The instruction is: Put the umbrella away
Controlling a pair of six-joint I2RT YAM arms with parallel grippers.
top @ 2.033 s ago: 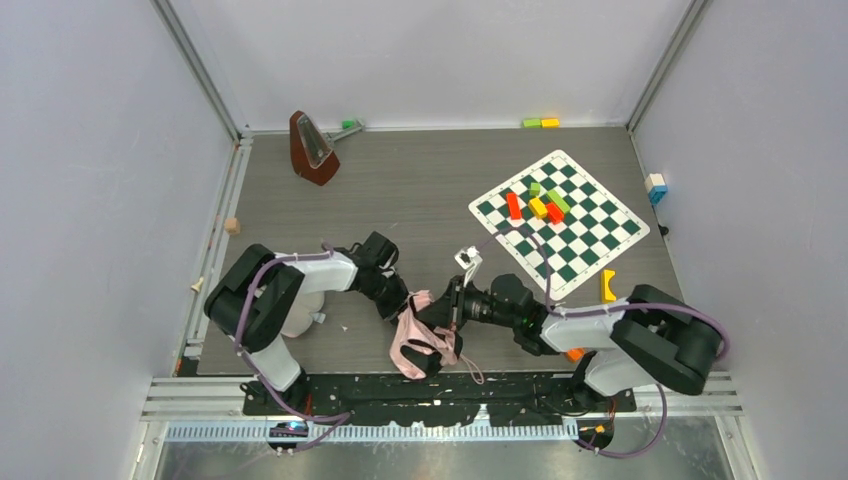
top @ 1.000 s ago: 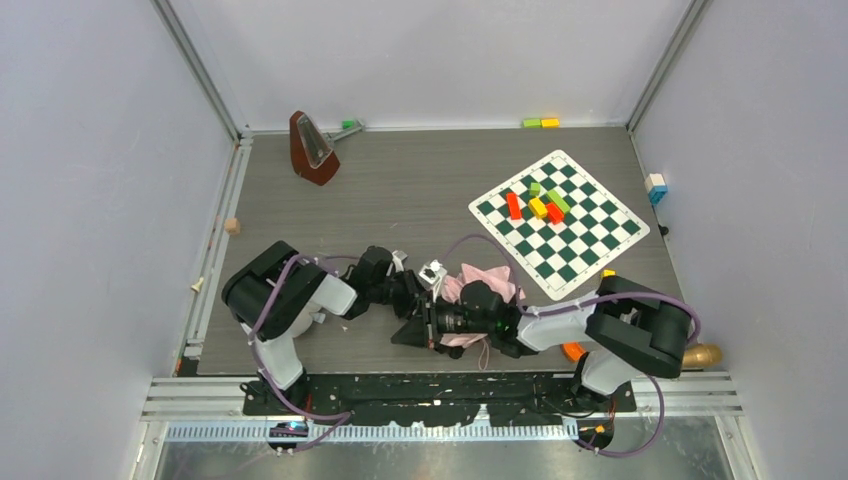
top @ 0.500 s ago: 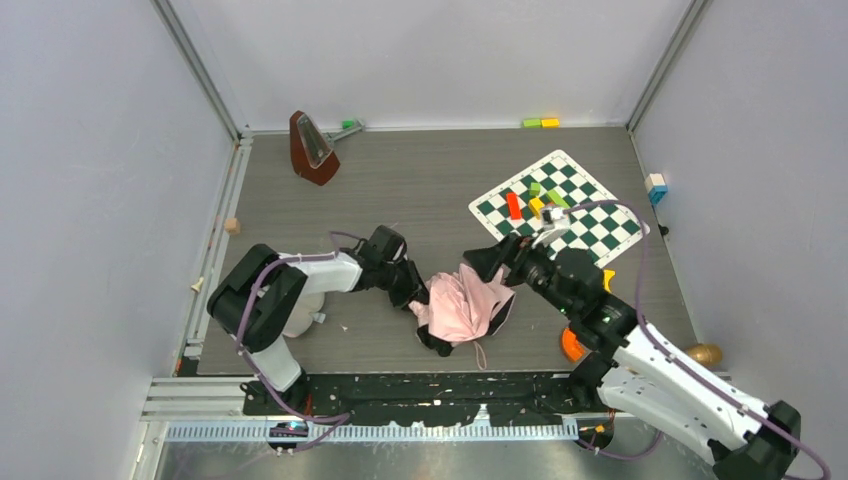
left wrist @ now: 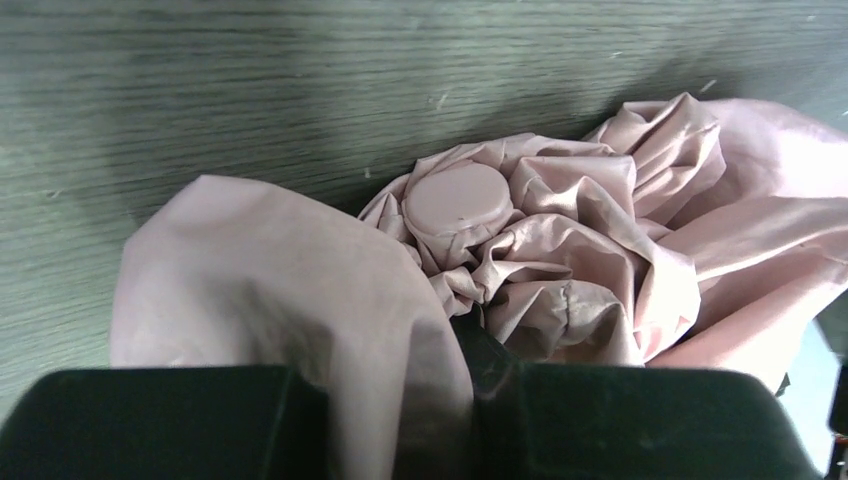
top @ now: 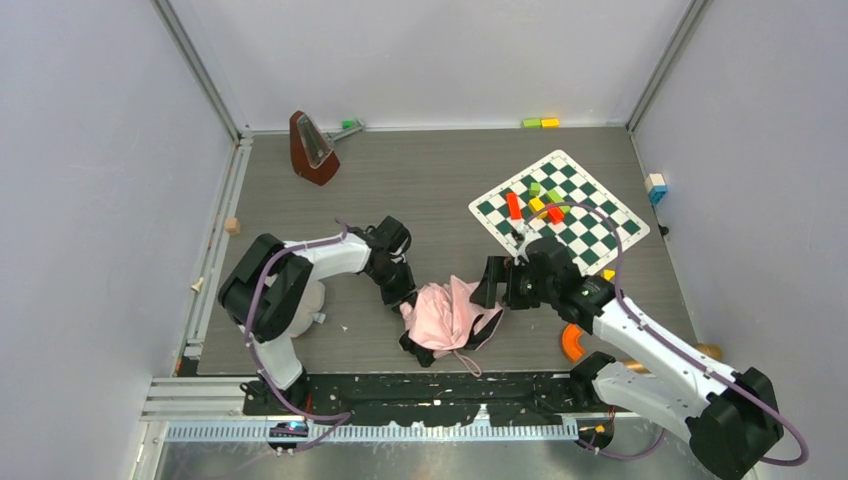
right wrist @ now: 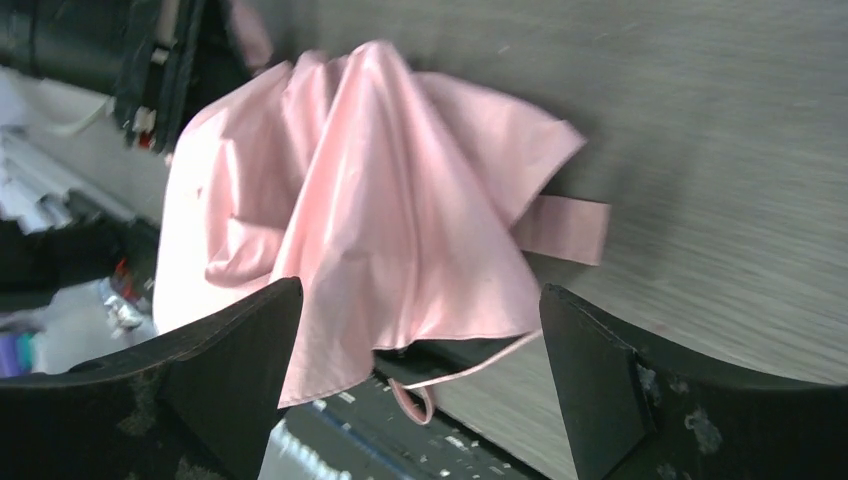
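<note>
Left gripper [top: 400,293] sat at the left edge of the umbrella [top: 447,312], its jaws drawn nearly together with a fold of the pale pink canopy pinched between them. In the left wrist view the fabric ran down between the black fingers [left wrist: 230,420]. Just ahead of them the cloth bunched around a round pink cap [left wrist: 457,197].

Right gripper [top: 490,283] stood at the umbrella's right edge with its jaws spread wide and nothing held. From its own camera the two fingers framed the canopy without touching it.

The umbrella lay collapsed in a loose heap on the grey wood-grain table [top: 400,190], close to the near edge and between the two arms. It was pink side up, and black showed only at its lower left and right rims. A flat pink closure tab [right wrist: 565,228] stuck out to one side, and a thin pink strap loop [top: 468,362] trailed toward the table's near edge.

An orange curved piece [top: 572,342] lay to the right of the heap, near the right arm. Farther back on the right was a green-and-white chessboard mat [top: 590,235], carrying a small cluster of blocks: red [top: 514,205], yellow [top: 538,207] and green [top: 557,197].

A brown metronome [top: 312,148] stood upright at the far left of the table — right beside a grey metal piece. A green-and-yellow pair of blocks [top: 540,122] lay against the back wall.
</note>
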